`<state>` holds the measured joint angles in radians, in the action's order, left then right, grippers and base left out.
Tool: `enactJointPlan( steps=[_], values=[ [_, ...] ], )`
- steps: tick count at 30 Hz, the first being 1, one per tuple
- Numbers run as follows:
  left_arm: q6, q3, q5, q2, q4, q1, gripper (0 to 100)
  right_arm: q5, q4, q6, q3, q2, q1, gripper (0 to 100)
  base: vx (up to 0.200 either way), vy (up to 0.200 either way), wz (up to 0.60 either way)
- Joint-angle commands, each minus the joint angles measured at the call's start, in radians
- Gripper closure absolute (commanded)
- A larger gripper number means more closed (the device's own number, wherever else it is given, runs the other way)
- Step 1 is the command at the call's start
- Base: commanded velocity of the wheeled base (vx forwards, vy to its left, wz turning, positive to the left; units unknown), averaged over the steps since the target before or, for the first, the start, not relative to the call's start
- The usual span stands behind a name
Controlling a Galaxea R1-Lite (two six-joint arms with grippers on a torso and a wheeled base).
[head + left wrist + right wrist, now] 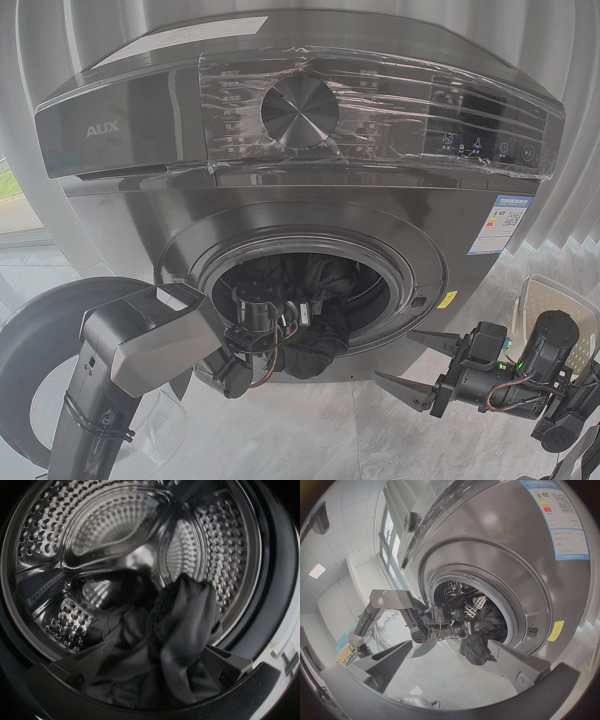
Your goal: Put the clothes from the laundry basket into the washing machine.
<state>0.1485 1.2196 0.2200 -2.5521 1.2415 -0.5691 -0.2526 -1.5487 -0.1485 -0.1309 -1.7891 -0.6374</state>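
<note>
Nearest, low on the right, the right gripper (392, 355) hangs above the pale floor (312, 431) in front of the washer (350, 200). Its two dark fingers are spread wide and hold nothing. Just behind that arm stands a cream perforated basket (531, 294); what it holds cannot be seen.

On the left, the left arm reaches into the washer's round opening, past the open door (37, 350), which is swung out to the left. In the left wrist view, the left gripper (157, 644) sits at the mouth of the drum (109, 527) with its fingers (93, 656) set far apart. Dark clothes (184, 614) are bunched up between the fingers, which are not closed on them.

The clothes fill the lower part of the drum, and one fold spills over the front rim and hangs down outside. Behind them curves the shiny, dimpled metal wall of the drum.
</note>
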Motion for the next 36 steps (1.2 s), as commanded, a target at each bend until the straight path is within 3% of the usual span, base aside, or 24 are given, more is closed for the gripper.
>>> enactJointPlan(
  steps=[1,9,15,32,33,36],
  values=[
    [-0.027,-0.055,-0.002,0.029,-0.020,0.003,0,-0.001,-0.001,0.000,-0.001,-0.003,-0.001,0,0.000,0.000,0.00],
    [-0.027,-0.098,-0.005,0.061,-0.020,-0.008,0,-0.001,-0.001,0.000,-0.001,-0.003,-0.001,0,0.000,0.000,0.00],
    [-0.012,-0.195,-0.056,0.072,-0.002,-0.067,0,-0.001,-0.001,0.000,-0.001,-0.001,-0.005,0,0.000,0.000,0.00],
    [-0.014,-0.143,-0.059,-0.046,0.039,-0.075,0,-0.001,-0.001,0.000,-0.001,-0.001,-0.010,0,0.000,0.000,0.00],
    [-0.014,-0.135,-0.059,-0.051,0.039,-0.075,100,0.001,-0.001,0.000,-0.001,-0.001,-0.011,0,0.000,0.000,0.00],
    [-0.015,-0.117,-0.059,-0.059,0.039,-0.074,100,-0.001,-0.001,0.000,-0.003,-0.001,-0.014,0,0.000,0.000,0.00]
  ],
)
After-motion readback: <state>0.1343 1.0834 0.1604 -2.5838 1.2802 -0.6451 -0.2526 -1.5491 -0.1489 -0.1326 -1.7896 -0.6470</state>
